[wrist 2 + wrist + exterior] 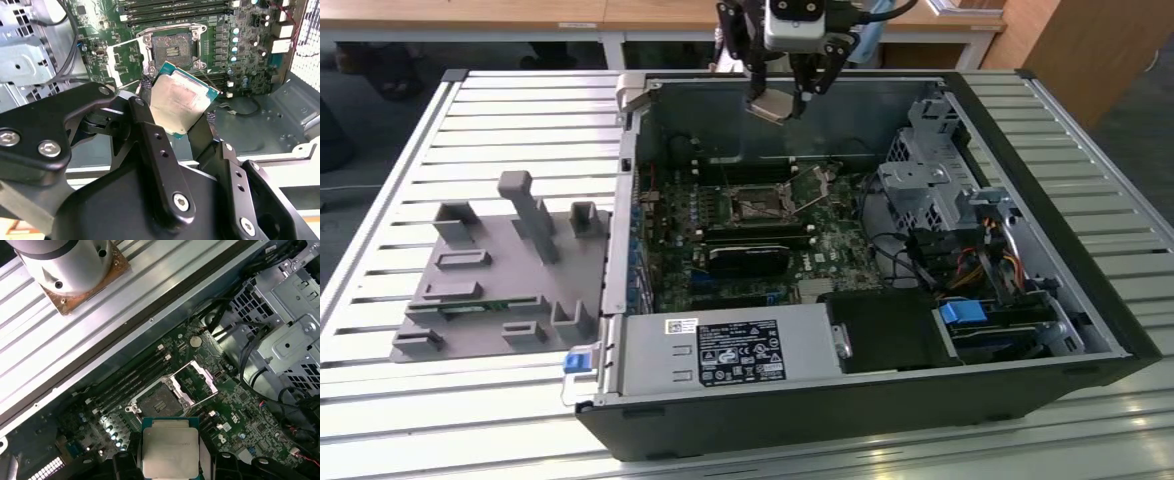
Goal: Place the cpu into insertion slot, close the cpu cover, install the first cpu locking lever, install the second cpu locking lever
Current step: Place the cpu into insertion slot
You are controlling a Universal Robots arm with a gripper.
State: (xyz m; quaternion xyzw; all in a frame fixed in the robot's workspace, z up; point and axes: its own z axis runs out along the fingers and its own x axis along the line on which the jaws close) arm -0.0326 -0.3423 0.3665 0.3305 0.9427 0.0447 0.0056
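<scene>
The insertion slot [757, 205] sits uncovered on the motherboard [841, 262], toward the computer case's [854, 425] far wall. Above it, the gripper [774, 100] is clamped on the cpu [771, 106] by two edges, well clear of the board. The cpu cover [122, 60] is flipped open beside the slot.

Silver slatted table [400, 420] takes up most of the exterior view, with bright, even light on the slats. Behind it are wooden desks [520, 12] on white legs [611, 48], and a wooden cabinet [1081, 50] at the exterior view's right. Grey floor [354, 215] alongside the table.
</scene>
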